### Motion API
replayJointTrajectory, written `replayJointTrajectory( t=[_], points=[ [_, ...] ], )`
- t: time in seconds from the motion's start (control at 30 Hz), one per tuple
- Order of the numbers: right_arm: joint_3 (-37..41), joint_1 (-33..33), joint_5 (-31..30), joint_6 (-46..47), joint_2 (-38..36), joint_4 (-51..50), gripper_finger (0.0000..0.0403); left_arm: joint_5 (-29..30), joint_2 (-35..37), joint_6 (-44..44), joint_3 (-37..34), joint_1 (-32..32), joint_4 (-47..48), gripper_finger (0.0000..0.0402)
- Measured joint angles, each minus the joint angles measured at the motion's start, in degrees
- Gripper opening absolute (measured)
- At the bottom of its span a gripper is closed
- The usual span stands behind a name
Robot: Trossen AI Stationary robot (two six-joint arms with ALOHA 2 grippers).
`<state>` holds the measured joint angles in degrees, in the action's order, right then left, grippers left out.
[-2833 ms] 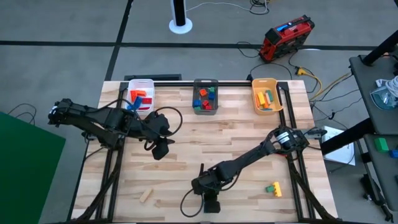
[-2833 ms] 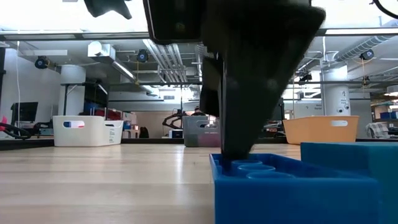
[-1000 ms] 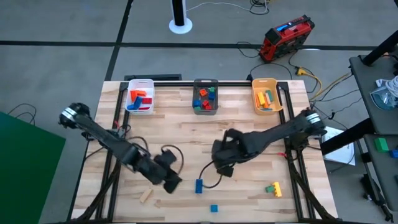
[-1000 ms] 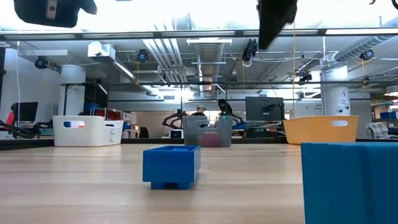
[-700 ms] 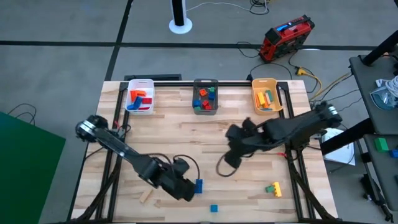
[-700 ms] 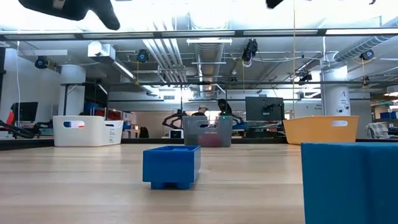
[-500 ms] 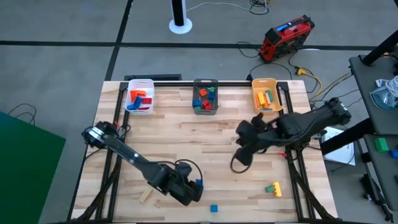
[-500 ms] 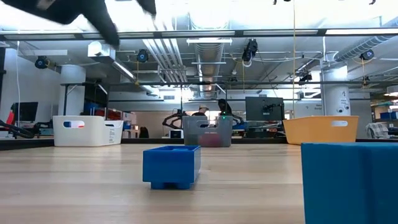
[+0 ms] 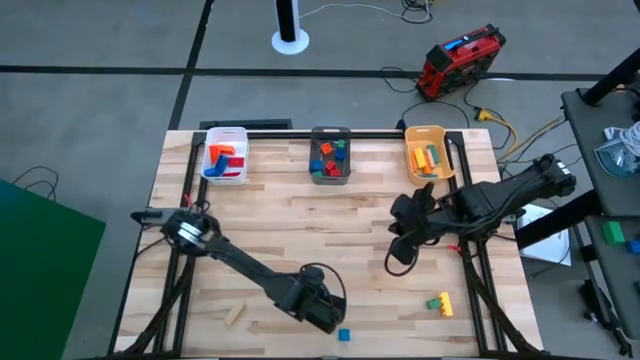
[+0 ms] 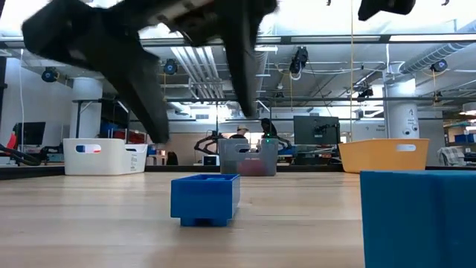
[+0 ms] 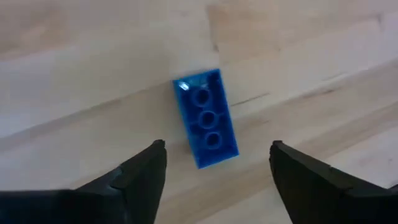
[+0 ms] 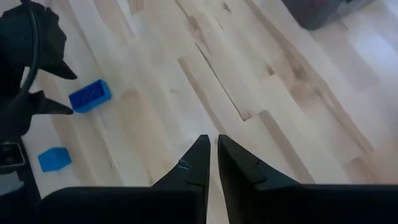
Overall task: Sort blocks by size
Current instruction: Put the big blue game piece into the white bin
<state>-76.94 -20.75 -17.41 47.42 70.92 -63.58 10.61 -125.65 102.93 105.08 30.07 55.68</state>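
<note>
The left hand is held low over the near middle of the surface, its fingers spread wide apart on either side of a blue three-stud block that lies flat on the wood, untouched. A small blue cube lies just nearer, at the front edge. The right hand is raised over the right half of the surface, its fingers drawn nearly together and empty. A yellow and green block lies near the right front corner, and a plain wooden bar at the left front.
</note>
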Motion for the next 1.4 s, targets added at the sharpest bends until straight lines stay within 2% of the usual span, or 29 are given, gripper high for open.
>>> replayJointTrajectory(
  t=[0.17, 0.37, 0.47, 0.6, 0.77, 0.97, 1.27, 1.4],
  points=[
    [2.0, 0.0, 2.4, 0.0, 0.0, 0.0, 0.0024, -0.3, -6.1, -1.5, 6.1, -0.6, 2.3, 0.0272],
    [2.8, -0.4, 2.9, 0.0, 0.1, 0.0, 0.0022, -0.7, -12.5, -0.8, 15.1, -1.4, 14.9, 0.0267],
    [2.8, -0.4, 2.9, -0.4, 0.0, 0.1, 0.0022, -1.0, -14.3, -2.2, 18.5, -1.5, 16.9, 0.0267],
    [2.8, -0.4, 2.9, -0.7, 0.0, 0.1, 0.0022, -1.2, -15.9, -2.8, 20.9, -1.6, 16.4, 0.0267],
    [2.9, -0.4, 2.9, -1.6, 0.0, 0.1, 0.0022, -1.4, -16.5, -2.7, 20.7, -1.7, 16.4, 0.0259],
    [2.9, -0.4, 2.9, -2.9, 0.0, 0.1, 0.0022, -1.8, -16.9, -3.4, 20.4, -1.7, 16.3, 0.0217],
    [2.9, -0.4, 2.9, -4.1, 0.0, 0.1, 0.0022, -1.6, -16.8, -3.4, 19.2, -1.7, 15.7, 0.0112],
    [3.0, -0.4, 2.9, -4.8, 0.0, 0.0, 0.0022, -1.6, -16.7, -3.4, 19.5, -1.8, 16.0, 0.0108]
  ],
)
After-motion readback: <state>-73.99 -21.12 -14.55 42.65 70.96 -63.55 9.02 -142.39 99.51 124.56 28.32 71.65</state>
